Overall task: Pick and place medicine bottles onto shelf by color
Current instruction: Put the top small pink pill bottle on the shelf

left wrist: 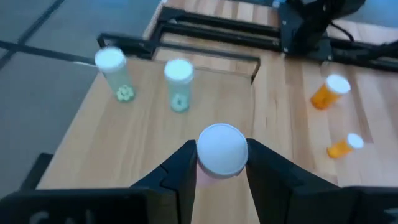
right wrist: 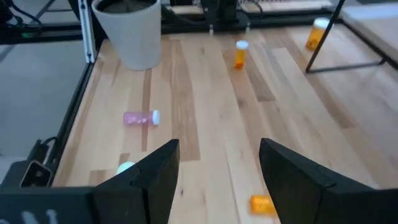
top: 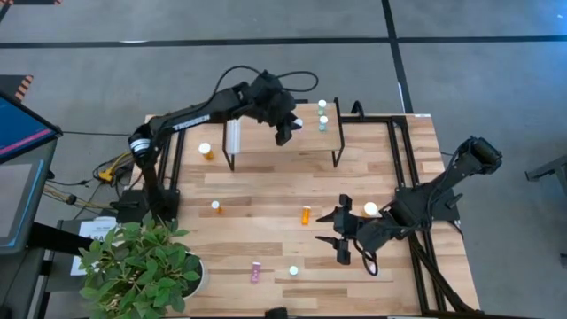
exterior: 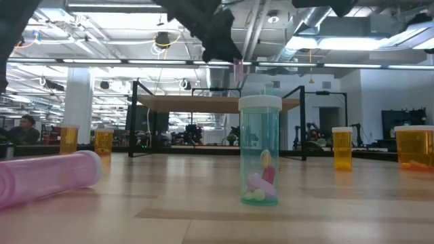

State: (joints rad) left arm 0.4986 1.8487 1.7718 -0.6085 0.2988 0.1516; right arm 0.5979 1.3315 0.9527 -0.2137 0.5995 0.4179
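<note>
Nearest in the low view: a pink bottle [exterior: 47, 181] lying on the desk [top: 266, 195], beside an upright pale green bottle [exterior: 260, 150]. Mid-desk: right pincer [top: 341, 232] high over the wood, fingers spread wide and holding nothing (a tipped orange bottle [top: 306, 213] just beside it). Farther back: left pincer [left wrist: 219, 163] above the shelf [top: 310, 142], clamped on a white-capped bottle [left wrist: 221, 149]; two green bottles [left wrist: 178, 84] upright at the shelf's end.

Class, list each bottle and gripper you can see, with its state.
Left gripper: shut on held bottle, above shelf.
Two green bottles: upright on shelf.
Pink bottle: lying on table.
Table green bottle: upright.
Central orange bottle: lying down.
Right gripper: open, empty.
</note>
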